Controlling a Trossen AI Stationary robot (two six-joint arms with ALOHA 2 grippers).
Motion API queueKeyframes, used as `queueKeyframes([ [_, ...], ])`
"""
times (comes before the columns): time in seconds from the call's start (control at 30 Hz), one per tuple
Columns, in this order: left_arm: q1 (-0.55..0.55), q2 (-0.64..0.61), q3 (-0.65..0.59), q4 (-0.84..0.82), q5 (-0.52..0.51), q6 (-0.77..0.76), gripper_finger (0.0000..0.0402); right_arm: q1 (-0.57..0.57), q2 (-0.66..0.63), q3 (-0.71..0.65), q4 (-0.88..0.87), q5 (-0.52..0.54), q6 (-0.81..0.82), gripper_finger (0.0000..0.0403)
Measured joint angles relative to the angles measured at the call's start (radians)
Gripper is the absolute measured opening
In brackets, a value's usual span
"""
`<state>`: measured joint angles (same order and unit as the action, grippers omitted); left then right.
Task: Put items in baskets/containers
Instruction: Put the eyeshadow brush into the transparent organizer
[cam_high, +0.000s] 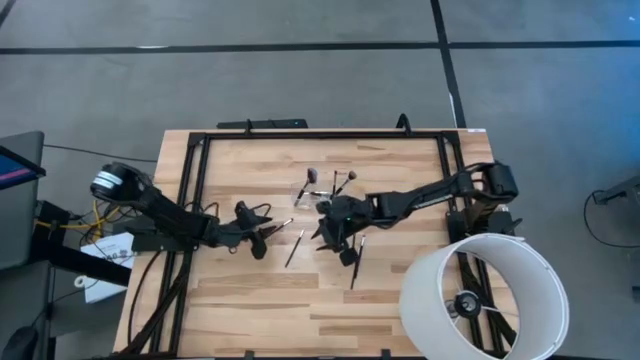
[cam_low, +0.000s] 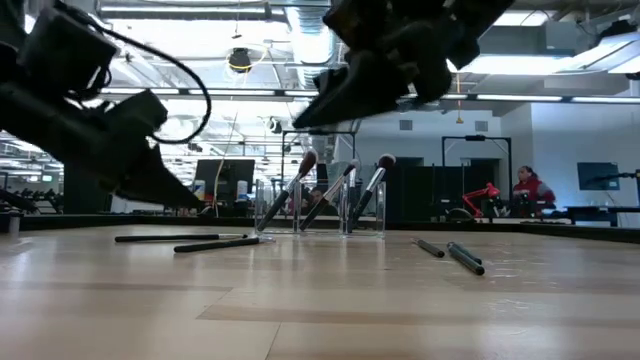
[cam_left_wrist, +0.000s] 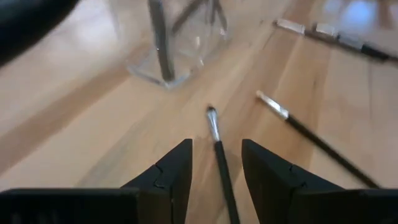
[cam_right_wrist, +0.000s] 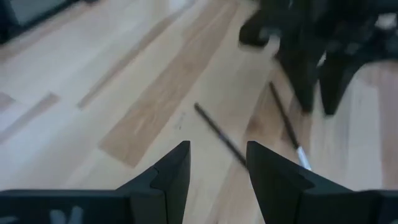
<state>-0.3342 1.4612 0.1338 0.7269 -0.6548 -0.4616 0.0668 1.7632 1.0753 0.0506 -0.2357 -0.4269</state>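
Observation:
A clear plastic cup (cam_high: 313, 192) stands on the wooden table, and three brushes (cam_low: 345, 190) lean in it, bristles up. Several more thin dark brushes lie flat on the table. My left gripper (cam_high: 262, 243) is open and hovers low left of the cup. One brush (cam_left_wrist: 219, 155) lies lengthwise between its fingers, untouched, with a second brush (cam_left_wrist: 311, 138) beside it. My right gripper (cam_high: 337, 238) is open, raised just near of the cup (cam_low: 320, 212). It looks down on a brush (cam_right_wrist: 217, 134) and a second brush (cam_right_wrist: 286, 124).
A large white lamp shade (cam_high: 487, 295) stands at the table's near right corner beside the right arm. A black frame (cam_high: 320, 135) runs round the tabletop. Two brushes (cam_low: 455, 253) lie right of the cup. Bare wood stretches toward the near edge.

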Motion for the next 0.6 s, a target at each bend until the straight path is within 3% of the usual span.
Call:
queueKeyframes([
  [0.17,0.003,0.183,0.057,0.065,-0.014,0.005,0.0136,-0.024,-0.059,0.002,-0.037,0.002,-0.020,0.0147],
  [0.3,0.000,0.255,0.083,0.084,-0.025,-0.007,0.0136,-0.079,-0.084,-0.004,-0.086,-0.035,0.000,0.0147],
  [0.43,0.000,0.283,0.087,0.097,-0.034,-0.032,0.0136,-0.160,-0.077,-0.053,-0.045,-0.283,0.087,0.0146],
  [0.5,-0.002,0.286,0.080,0.099,-0.036,-0.050,0.0136,-0.188,-0.054,-0.099,0.056,-0.404,0.105,0.0141],
  [0.6,-0.004,0.308,0.072,0.104,-0.040,-0.086,0.0133,-0.203,-0.037,-0.181,0.228,-0.441,0.167,0.0128],
])
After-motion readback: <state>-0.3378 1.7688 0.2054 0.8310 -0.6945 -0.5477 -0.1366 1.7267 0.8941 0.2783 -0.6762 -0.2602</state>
